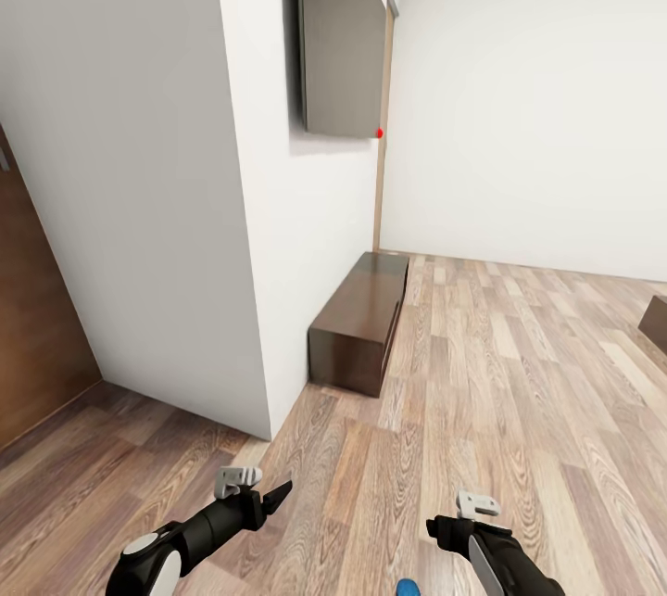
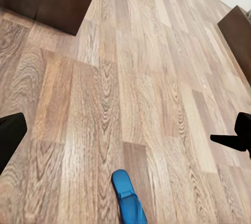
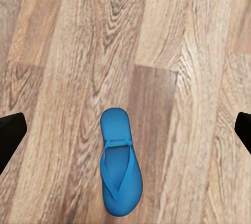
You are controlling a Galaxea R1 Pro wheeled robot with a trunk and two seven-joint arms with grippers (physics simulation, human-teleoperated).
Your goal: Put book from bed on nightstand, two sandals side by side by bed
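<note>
Between the spread right jaws (image 3: 125, 135), well beyond the dark fingertips (image 3: 10, 135): one bright blue flip-flop sandal (image 3: 120, 166), flat on the brown wood-plank floor (image 3: 63, 51), strap side up. Same sandal seen between the left jaws (image 2: 125, 135), likewise spread wide, nothing pinched. Farther ahead, against the white wall (image 1: 306, 207): long low dark wooden cabinet (image 1: 361, 323), grey panel (image 1: 338, 31) mounted above.

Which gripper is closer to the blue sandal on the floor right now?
The right gripper: the sandal lies flat on the wood floor between its spread fingers in the right wrist view. The left gripper is farther off.
</note>
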